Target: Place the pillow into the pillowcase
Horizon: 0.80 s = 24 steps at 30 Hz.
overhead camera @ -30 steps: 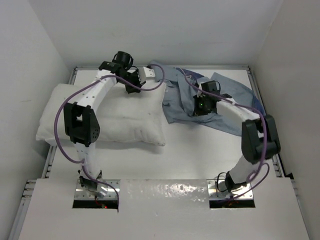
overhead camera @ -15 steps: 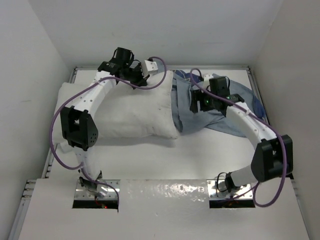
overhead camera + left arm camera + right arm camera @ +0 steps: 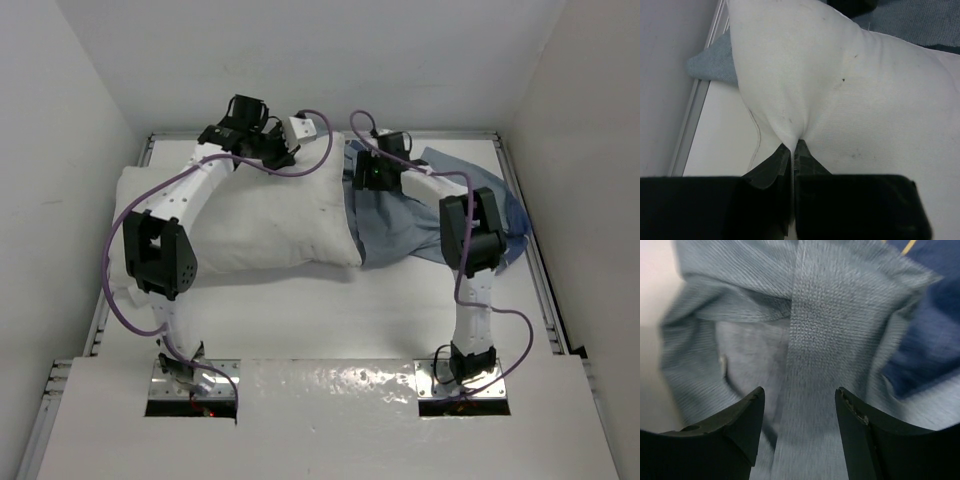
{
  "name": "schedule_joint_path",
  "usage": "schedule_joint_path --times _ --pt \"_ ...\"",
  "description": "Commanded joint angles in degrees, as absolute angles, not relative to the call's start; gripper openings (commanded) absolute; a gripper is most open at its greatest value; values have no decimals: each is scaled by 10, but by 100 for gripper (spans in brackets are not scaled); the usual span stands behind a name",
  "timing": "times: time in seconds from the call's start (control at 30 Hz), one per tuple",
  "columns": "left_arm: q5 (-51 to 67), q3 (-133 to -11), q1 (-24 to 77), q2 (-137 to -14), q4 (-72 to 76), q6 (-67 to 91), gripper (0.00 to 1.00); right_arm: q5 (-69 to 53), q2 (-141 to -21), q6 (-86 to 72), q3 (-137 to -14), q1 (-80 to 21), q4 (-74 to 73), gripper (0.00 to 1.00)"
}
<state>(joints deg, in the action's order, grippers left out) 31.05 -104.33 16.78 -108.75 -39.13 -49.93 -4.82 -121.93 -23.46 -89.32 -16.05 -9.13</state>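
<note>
Barely begun: the pillow [image 3: 270,225] lies outside the pillowcase [image 3: 410,225], their ends touching. Left end effector [image 3: 792,150] pinches pillow fabric; right end effector [image 3: 800,392] stands wide over pillowcase cloth, empty.

I can't read any words, numbers or signs here. The blue pillowcase [image 3: 810,315] has a thin yellow line on its dark part, at the top of the right wrist view, but too little of it shows to tell if it is a letter. The white pillow [image 3: 260,220] has only tiny dark specks.
</note>
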Motion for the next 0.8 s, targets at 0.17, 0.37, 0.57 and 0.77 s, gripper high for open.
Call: schedule_joint_path --times 0.17,0.37,0.57,0.77 --pt "306 -1049 164 -1077 -358 -495 0 103 -1293 -267 -961 -200 -85 50" --pt "315 -1046 164 -1074 -362 -494 0 134 -1301 -279 -965 -200 -99 0" --pt "336 -1051 165 -1074 -369 -505 0 152 -1234 -259 -936 -200 -77 0" --pt "346 -1049 191 -1077 -437 -611 0 120 -1106 -224 -878 -201 -35 0"
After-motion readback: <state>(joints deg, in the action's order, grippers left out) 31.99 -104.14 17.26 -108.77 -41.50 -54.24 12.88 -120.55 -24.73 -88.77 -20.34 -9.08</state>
